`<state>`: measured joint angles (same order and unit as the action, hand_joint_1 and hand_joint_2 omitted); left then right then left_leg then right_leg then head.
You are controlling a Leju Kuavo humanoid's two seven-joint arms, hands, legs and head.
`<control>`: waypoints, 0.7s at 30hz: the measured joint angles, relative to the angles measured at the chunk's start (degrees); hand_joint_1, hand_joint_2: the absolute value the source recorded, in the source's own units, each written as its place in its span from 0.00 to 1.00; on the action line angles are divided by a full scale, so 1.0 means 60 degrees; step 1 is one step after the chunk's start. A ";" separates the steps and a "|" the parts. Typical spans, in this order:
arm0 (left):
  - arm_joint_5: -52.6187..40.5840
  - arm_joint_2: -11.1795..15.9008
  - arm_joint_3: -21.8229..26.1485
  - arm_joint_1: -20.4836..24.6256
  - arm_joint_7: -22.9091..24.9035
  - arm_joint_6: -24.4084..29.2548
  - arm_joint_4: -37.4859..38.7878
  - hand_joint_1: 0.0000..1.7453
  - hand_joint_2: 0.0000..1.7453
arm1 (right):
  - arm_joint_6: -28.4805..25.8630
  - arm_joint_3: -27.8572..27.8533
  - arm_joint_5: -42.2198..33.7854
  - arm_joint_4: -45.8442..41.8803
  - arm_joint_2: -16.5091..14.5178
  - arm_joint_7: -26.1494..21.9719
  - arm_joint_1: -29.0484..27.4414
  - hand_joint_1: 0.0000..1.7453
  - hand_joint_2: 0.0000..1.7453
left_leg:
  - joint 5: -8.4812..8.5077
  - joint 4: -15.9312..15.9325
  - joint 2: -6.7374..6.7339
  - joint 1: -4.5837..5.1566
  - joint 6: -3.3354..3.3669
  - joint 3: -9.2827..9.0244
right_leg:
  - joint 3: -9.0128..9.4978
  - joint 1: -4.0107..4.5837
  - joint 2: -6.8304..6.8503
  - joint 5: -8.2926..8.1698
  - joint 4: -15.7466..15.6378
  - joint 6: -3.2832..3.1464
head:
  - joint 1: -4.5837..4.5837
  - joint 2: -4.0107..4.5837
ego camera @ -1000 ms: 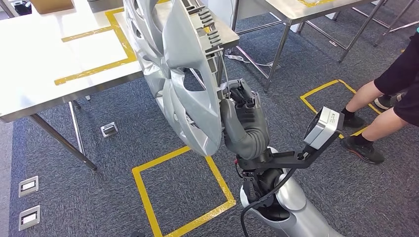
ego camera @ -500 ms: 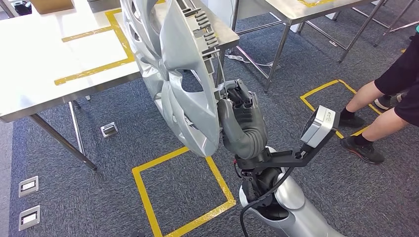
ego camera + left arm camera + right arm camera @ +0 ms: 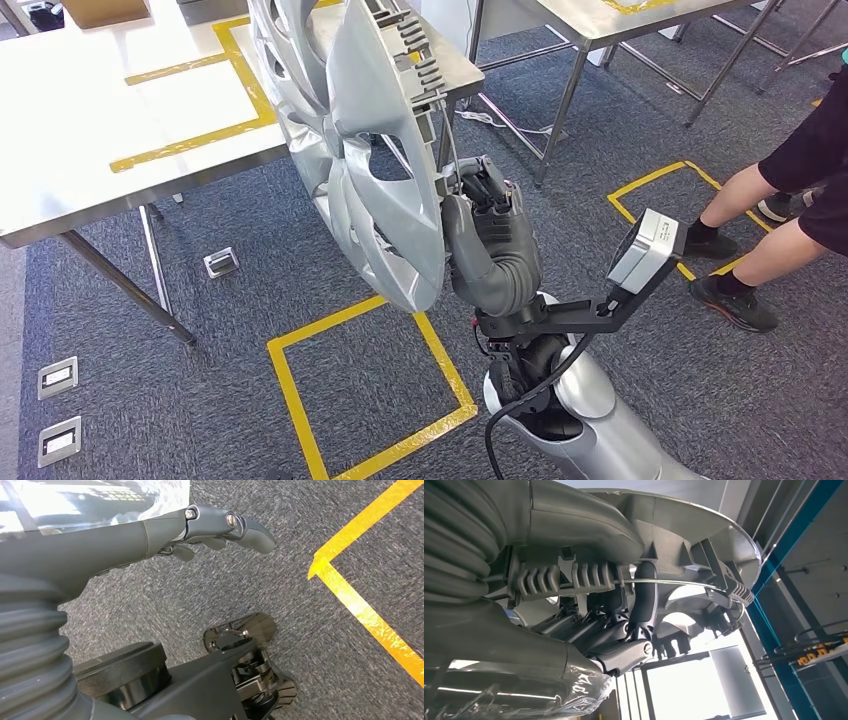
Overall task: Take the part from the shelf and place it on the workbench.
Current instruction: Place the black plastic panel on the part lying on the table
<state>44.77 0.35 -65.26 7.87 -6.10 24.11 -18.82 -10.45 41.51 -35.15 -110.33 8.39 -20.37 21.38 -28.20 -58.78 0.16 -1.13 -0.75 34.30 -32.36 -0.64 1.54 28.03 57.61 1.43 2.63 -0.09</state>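
Note:
The part is a large silver wheel cover (image 3: 370,150), held upright on edge in the middle of the head view, with its top in front of the steel workbench (image 3: 90,130). My right hand (image 3: 490,230) grips its rim from behind, fingers hooked over the wire ring and clips on the inner side. The right wrist view shows the ribbed back of the wheel cover (image 3: 684,545) with my right hand (image 3: 589,625) wrapped around the rim. My left hand (image 3: 200,530) hangs above the grey carpet, fingers stretched out and holding nothing.
Yellow tape (image 3: 200,70) marks a rectangle on the workbench. A taped square (image 3: 370,390) lies on the carpet below the part. A person (image 3: 790,200) stands at the right by another taped square. A second steel table (image 3: 620,15) stands behind.
The wheel cover and my right hand have barely moved. The person has not moved.

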 joint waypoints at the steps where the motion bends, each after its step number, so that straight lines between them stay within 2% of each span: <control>1: 0.0006 0.0000 0.0000 0.0000 0.0000 0.0000 0.0000 0.00 1.00 | 0.0000 -0.0002 -0.0001 0.0000 0.0000 -0.0002 0.0001 1.00 1.00 | 0.0000 0.0000 0.0000 0.0000 0.0000 0.0000 | 0.0000 0.0000 0.0000 0.0000 0.0000 0.0000 | 0.0000 0.0000; 14: 0.0096 0.0018 0.0003 -0.0001 0.0000 0.0000 0.0008 0.00 1.00 | -0.0003 -0.0004 -0.0033 0.0080 -0.0002 -0.0015 0.0049 1.00 1.00 | -0.0011 -0.0016 0.0002 0.0049 0.0018 0.0001 | 0.0000 -0.0044 0.0004 -0.0003 -0.0009 0.0020 | -0.0001 0.0000; 18: 0.0097 0.0026 0.0004 -0.0001 0.0000 0.0000 0.0013 0.00 1.00 | -0.0003 -0.0002 -0.0034 0.0154 -0.0005 -0.0025 0.0099 1.00 1.00 | -0.0036 -0.0043 0.0004 0.0103 0.0074 0.0009 | 0.0004 -0.0098 0.0005 -0.0009 -0.0018 0.0093 | -0.0002 0.0000; 21: 0.0102 0.0027 0.0004 -0.0003 -0.0001 0.0000 0.0015 0.00 1.00 | 0.0000 -0.0004 -0.0040 0.0164 -0.0027 -0.0030 0.0119 1.00 1.00 | -0.0029 0.0038 0.0006 0.0098 0.0174 -0.0051 | 0.0037 -0.0122 -0.0005 0.0026 -0.0033 0.0184 | 0.0002 0.0000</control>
<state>45.38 0.51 -65.24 7.86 -6.10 24.11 -18.73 -10.45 41.48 -35.39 -109.35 8.23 -20.55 22.10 -28.38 -58.56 0.20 -0.55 0.30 34.00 -32.14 -1.37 1.51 28.19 57.41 2.54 2.64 -0.09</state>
